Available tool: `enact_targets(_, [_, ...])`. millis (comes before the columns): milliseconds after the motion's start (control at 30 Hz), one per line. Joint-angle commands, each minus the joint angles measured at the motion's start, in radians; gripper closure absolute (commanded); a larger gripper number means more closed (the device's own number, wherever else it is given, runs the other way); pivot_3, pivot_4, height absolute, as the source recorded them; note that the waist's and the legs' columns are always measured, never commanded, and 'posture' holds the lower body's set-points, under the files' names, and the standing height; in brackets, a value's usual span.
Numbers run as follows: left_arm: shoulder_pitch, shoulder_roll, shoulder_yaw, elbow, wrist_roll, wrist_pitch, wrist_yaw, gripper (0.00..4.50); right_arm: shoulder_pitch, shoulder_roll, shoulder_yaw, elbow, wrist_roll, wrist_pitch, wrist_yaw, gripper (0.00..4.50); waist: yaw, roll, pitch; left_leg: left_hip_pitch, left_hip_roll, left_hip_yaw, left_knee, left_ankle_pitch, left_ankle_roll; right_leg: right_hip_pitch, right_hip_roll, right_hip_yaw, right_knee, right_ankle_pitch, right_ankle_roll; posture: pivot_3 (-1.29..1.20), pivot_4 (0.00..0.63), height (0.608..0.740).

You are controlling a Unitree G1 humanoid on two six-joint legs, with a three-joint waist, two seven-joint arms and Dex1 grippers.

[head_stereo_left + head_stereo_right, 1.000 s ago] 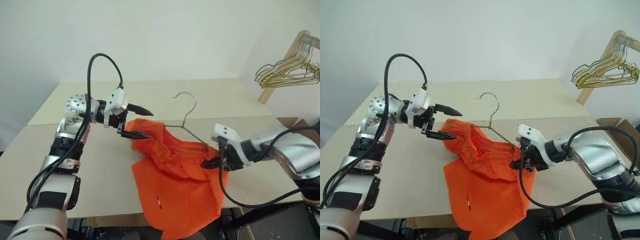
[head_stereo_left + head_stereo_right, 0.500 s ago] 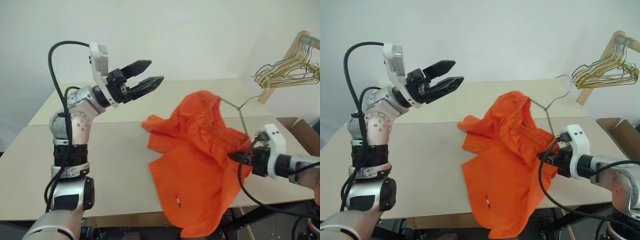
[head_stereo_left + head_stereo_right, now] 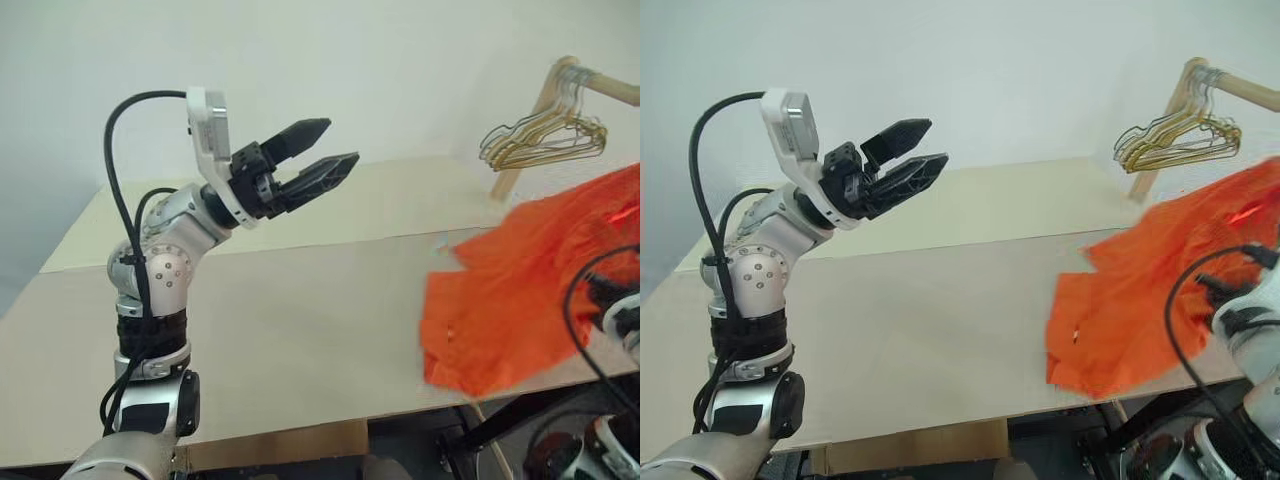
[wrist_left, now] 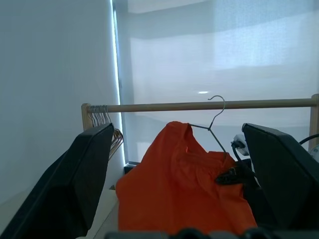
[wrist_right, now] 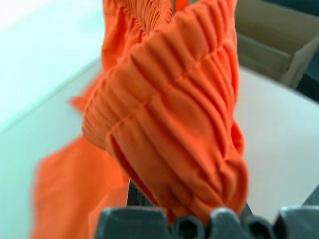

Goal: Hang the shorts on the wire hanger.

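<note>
Now soft orange shorts point(image 4: 184, 194) w/ ribbed waistband on thin wire hanger point(image 4: 215, 115).

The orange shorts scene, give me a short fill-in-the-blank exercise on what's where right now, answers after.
1. The shorts are bright ____ cloth.
2. The left gripper hovers with its jaws ____.
3. The right gripper has its jaws shut on the ____ of the shorts.
4. The gold and silver hangers hang bunched on a ____ rail.

Answers: orange; open; waistband; wooden
</note>
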Motion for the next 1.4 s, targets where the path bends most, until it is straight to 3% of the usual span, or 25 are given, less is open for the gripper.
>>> enact_targets(33, [-0.023,0.016,0.002,-0.008,-0.01,-0.02,-0.004,0.01,-0.102,-0.063,-0.081,0.066,0.053,0.008,-0.113,4.5,-0.007,0.001,-0.001,0.0,0.001,0.0,-0.002,0.0,0.0,0.001,0.001,0.0,-0.002,0.0,0.0,-0.22,0.0,0.74])
enact_targets(267, [-0.014,0.028,-0.023,-0.002,0.011,-0.051,-0.027,0.01,-0.297,-0.15,-0.233,0.342,0.118,0.008,-0.341,4.5,-0.033,0.004,-0.001,-0.002,0.0,0.0,-0.002,0.0,0.0,0.001,0.0,0.0,-0.005,0.0,0.0,-0.21,0.0,0.74])
enact_targets(433, [-0.005,0.041,-0.026,-0.013,0.01,-0.054,-0.031,0.01,-0.294,-0.155,-0.27,0.427,0.179,0.008,-0.47,4.5,-0.032,0.005,-0.001,-0.001,0.0,0.001,-0.003,0.0,0.0,0.006,0.001,0.001,-0.005,0.0,0.0,-0.2,0.0,0.74])
enact_targets(533, [0.009,0.048,-0.03,-0.03,0.007,-0.059,-0.034,0.01,-0.268,-0.147,-0.299,0.444,0.18,0.008,-0.526,4.5,-0.031,0.005,0.0,0.007,0.001,0.001,-0.005,0.0,0.001,0.015,0.002,0.001,-0.009,0.0,0.0,-0.2,0.0,0.74])
enact_targets(767, [0.017,0.061,-0.035,-0.037,0.01,-0.068,-0.032,0.01,-0.267,-0.168,-0.334,0.428,0.141,0.008,-0.554,4.5,-0.027,0.002,0.001,0.012,0.003,0.001,-0.005,-0.001,0.002,0.018,0.004,0.001,-0.011,-0.001,0.0,-0.19,0.0,0.74])
enact_targets(1067, [0.004,0.065,-0.042,-0.023,0.012,-0.076,-0.04,0.0,-0.182,-0.2,-0.102,0.189,0.009,-0.013,-0.457,1.62,-0.026,0.005,0.002,0.012,0.002,0.002,-0.006,-0.001,0.002,0.018,0.003,0.002,-0.012,-0.001,0.001,-0.2,0.0,0.74])
enact_targets(1233, [0.003,0.074,-0.048,-0.009,0.024,-0.086,-0.046,0.0,-0.063,-0.271,0.113,0.085,-0.148,-0.229,-0.403,0.03,-0.027,0.005,0.003,0.012,0.002,0.002,-0.006,-0.001,0.002,0.017,0.004,0.002,-0.012,-0.001,0.002,-0.2,0.0,0.74])
enact_targets(1400, [0.028,0.097,-0.063,-0.004,0.101,-0.093,-0.002,0.0,0.134,-0.412,0.411,-0.039,-0.458,-0.673,-0.398,0.03,-0.026,0.003,0.006,0.012,0.002,0.003,-0.006,-0.001,0.002,0.016,0.003,0.003,-0.013,-0.002,0.003,-0.18,0.0,0.74])
